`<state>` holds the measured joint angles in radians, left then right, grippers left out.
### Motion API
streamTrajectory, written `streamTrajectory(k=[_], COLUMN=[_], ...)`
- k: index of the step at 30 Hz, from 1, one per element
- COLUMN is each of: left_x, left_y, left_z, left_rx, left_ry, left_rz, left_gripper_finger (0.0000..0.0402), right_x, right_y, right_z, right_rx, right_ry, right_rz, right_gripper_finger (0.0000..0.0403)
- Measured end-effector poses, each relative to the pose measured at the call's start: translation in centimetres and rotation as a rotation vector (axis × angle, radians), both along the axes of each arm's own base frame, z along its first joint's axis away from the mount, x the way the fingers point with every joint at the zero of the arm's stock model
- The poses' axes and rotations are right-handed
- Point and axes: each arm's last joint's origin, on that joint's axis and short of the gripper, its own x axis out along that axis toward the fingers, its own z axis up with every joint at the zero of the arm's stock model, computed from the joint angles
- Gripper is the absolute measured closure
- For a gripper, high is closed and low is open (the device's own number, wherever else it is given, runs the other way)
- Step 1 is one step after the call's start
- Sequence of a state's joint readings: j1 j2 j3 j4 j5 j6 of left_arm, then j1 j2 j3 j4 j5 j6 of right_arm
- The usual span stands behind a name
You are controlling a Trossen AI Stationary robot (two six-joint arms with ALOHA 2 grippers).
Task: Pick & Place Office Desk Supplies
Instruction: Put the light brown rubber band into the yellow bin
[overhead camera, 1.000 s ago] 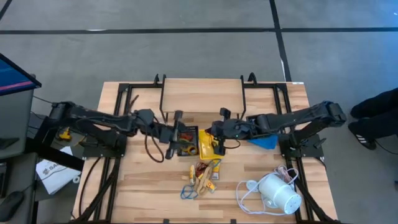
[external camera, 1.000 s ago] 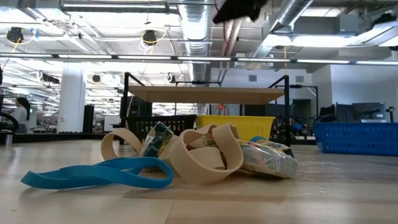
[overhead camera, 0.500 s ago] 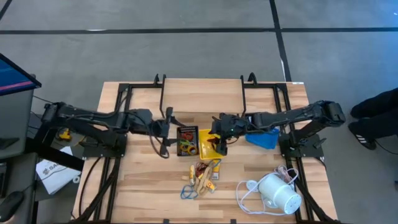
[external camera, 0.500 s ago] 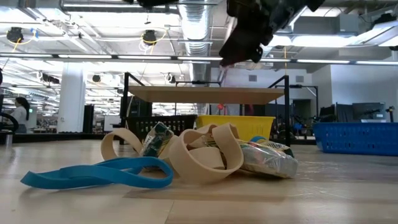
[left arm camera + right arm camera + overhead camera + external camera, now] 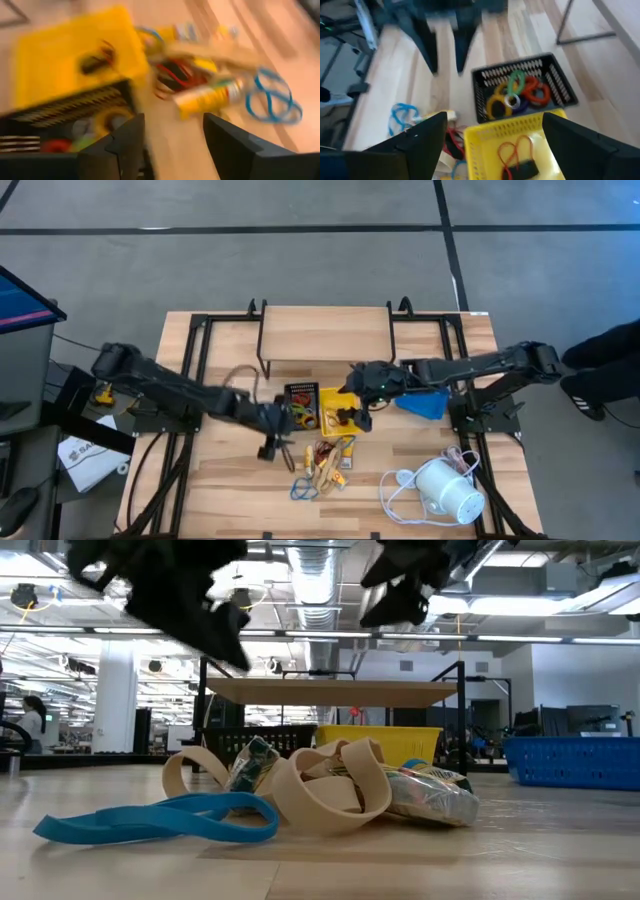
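The loose office supplies (image 5: 322, 462) lie in a pile at the table's near middle: a blue band (image 5: 160, 820), tan loops (image 5: 330, 790), red bands and yellow pieces (image 5: 205, 85). My left gripper (image 5: 282, 450) hangs open just left of the pile, slanting down, with nothing between its fingers (image 5: 125, 145). Over the yellow tray (image 5: 335, 408) my right gripper (image 5: 495, 145) is open and holds nothing. In that tray lie a red band (image 5: 517, 147) and a small black piece (image 5: 520, 169). The black mesh tray (image 5: 525, 90) holds coloured bands.
A blue tray (image 5: 425, 402) stands right of the yellow one. At the near right a white cylindrical device (image 5: 447, 490) rests with its cord. A raised wooden shelf (image 5: 325, 332) on a black frame spans the far middle. Bare tabletop lies left of the pile.
My left gripper has pulled back from over the black mesh tray, then swung toward the table's near edge and down, tipping its fingers downward, and is still moving beside the pile. My right gripper has sunk a little over the yellow tray.
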<state>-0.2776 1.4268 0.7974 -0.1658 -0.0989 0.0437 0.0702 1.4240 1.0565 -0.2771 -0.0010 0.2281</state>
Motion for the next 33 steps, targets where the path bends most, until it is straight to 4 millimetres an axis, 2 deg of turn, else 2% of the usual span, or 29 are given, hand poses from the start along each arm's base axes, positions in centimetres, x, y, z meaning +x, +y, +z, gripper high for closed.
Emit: streamTrajectory(k=[4,8,16,26,29,33], left_x=[0.5,0.9,2.2,2.7,2.9,3.0], left_y=[-1.8,-2.8,-3.5,-3.7,-3.2,-3.2], left_z=[-3.3,-5.2,-6.1,-8.2,-8.1,-7.5], left_rx=[0.015,0.008,-0.136,-0.137,-0.142,-0.135], left_ry=[0.113,0.150,0.103,0.133,0.135,0.107], left_rz=[-0.070,-0.110,-0.220,-0.220,-0.198,-0.239], left_gripper_finger=[0.0212,0.0212,0.0194,0.0185,0.0223,0.0361], right_x=[-0.3,-0.3,-0.3,-0.3,-0.3,-0.3], right_y=[0.5,0.6,0.7,0.8,0.8,0.8], right_z=[0.5,0.3,0.3,0.3,0.4,0.3], right_rx=[-0.012,-0.017,-0.019,-0.019,-0.019,-0.018], right_ry=[-0.021,-0.008,-0.004,-0.009,-0.014,-0.011], right_rz=[0.024,0.025,0.027,0.031,0.031,0.031], right_gripper_finger=[0.0082,0.0083,0.0084,0.0084,0.0084,0.0084])
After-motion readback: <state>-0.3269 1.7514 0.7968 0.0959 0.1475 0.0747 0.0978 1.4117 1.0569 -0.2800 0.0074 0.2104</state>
